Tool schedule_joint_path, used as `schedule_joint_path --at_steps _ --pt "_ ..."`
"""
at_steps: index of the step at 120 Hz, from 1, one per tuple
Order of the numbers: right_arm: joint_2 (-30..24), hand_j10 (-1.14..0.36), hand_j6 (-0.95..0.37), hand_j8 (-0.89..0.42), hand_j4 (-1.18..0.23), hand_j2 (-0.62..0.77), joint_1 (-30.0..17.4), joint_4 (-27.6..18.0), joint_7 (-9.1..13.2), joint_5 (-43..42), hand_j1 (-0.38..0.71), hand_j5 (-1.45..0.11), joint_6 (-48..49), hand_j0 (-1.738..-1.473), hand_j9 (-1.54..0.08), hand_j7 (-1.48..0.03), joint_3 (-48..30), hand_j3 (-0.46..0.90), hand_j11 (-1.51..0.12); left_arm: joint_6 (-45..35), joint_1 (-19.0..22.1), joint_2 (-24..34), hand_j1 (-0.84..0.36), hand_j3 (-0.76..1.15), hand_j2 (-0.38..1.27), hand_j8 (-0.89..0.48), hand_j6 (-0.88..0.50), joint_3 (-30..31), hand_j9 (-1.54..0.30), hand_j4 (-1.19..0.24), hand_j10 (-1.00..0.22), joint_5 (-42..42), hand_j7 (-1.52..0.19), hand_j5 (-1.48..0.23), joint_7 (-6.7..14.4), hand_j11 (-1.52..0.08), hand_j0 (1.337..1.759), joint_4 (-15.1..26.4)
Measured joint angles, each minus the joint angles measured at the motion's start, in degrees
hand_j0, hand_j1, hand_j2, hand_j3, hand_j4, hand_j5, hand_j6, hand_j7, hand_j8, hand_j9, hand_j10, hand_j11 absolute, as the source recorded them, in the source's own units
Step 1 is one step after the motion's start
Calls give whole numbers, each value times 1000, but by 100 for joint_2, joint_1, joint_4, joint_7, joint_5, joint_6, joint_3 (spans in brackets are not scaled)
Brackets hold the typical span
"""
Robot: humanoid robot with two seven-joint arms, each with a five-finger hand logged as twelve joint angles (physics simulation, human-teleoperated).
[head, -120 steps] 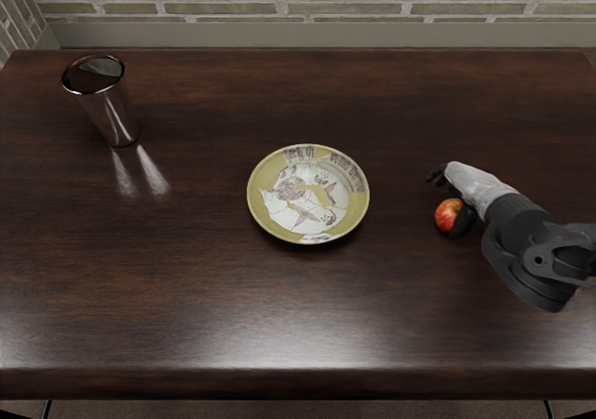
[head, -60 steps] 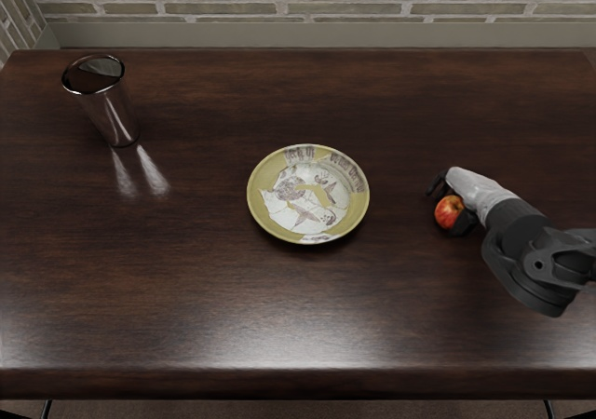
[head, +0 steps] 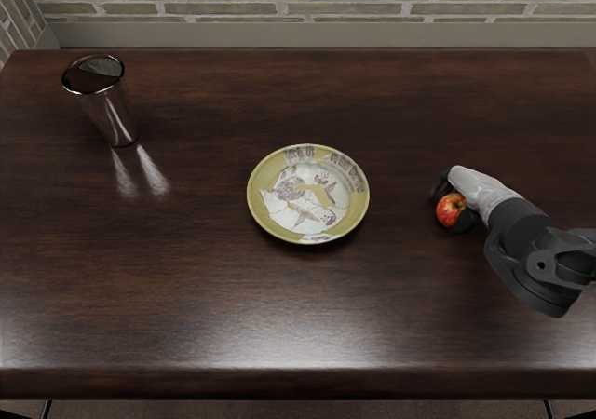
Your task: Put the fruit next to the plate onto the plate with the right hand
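Note:
A small red apple (head: 450, 209) lies on the dark wooden table to the right of the plate (head: 264, 171), about a plate's width away. The plate is yellow-rimmed with a painted pattern and has nothing on it. My right hand (head: 456, 200) reaches in from the right edge, and its dark fingers are curled around the apple, with the pale back of the hand over its top and right side. The apple still rests at table level. The left arm does not show.
A shiny metal cup (head: 101, 98) stands upright at the far left of the table. A brick wall runs behind the table's far edge. The table's front edge (head: 298, 382) runs near the bottom of the view.
The right hand has closed in on the apple: its fingers, spread beside the fruit a second ago, now wrap it. The apple has barely shifted.

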State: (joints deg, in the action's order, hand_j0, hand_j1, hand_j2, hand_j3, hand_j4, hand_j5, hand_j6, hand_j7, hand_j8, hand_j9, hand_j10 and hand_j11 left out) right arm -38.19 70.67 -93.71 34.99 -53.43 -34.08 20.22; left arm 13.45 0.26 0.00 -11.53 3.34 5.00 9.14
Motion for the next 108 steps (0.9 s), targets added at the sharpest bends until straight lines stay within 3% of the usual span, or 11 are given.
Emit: schedule_joint_path --at_steps 35,65,108 --pt "-187 -558 -508 -390 -559 112 100 -175 2 -2 244 -748 4 -1658 -748 -737 -48 0 -751 0 -105 0 349 0 0 0 0 3 0 0 0 0 0 0 0 0 1658 0" --pt "-410 -572 -527 -403 -559 141 530 -566 1 108 240 -752 88 -1658 -757 -739 -120 1 -760 0 -102 0 349 0 0 0 0 6 0 0 0 8 0 0 -1 0 1658 0" --pt "173 -581 -537 -412 -546 158 1895 -627 4 1051 243 -737 429 -1658 -742 -723 -178 0 -743 0 -62 0 349 0 0 0 0 -7 0 0 0 9 0 0 0 0 1658 -4"
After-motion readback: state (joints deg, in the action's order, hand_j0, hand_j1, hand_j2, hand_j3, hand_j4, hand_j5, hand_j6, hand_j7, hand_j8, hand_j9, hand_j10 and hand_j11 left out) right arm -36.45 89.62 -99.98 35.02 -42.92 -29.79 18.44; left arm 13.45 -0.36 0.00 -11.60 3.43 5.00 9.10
